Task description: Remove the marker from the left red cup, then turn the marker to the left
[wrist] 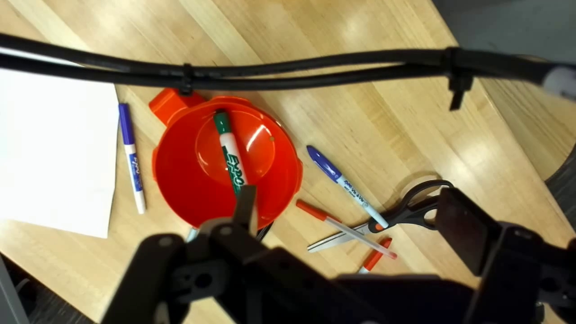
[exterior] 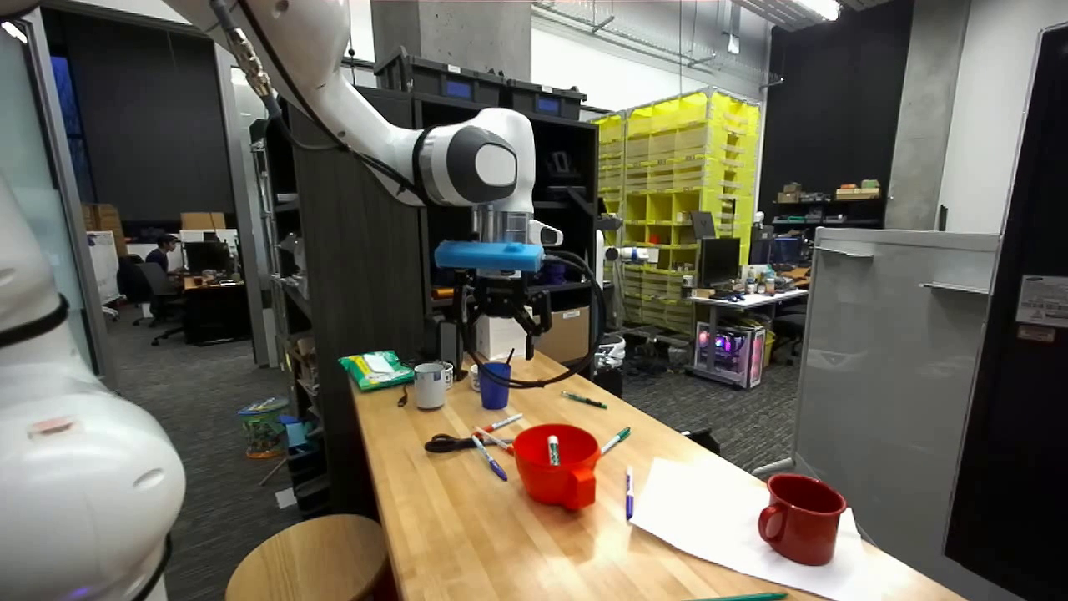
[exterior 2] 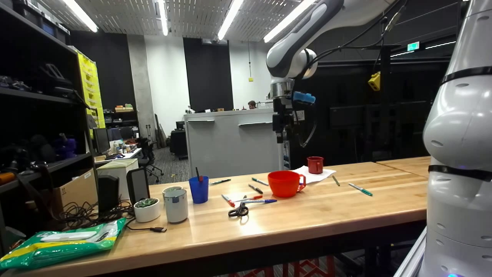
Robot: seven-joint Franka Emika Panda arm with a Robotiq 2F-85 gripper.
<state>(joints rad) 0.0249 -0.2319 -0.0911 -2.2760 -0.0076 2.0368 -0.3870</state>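
The marker lies well below the gripper, whose 2 jaws stand wide apart holding nothing, toward the wrist view's upper left in the bright red cup, its long axis running steeply from upper left to lower right, so shifting frame-left should let the jaws straddle it.

A dark red mug (upright) sits on paper.
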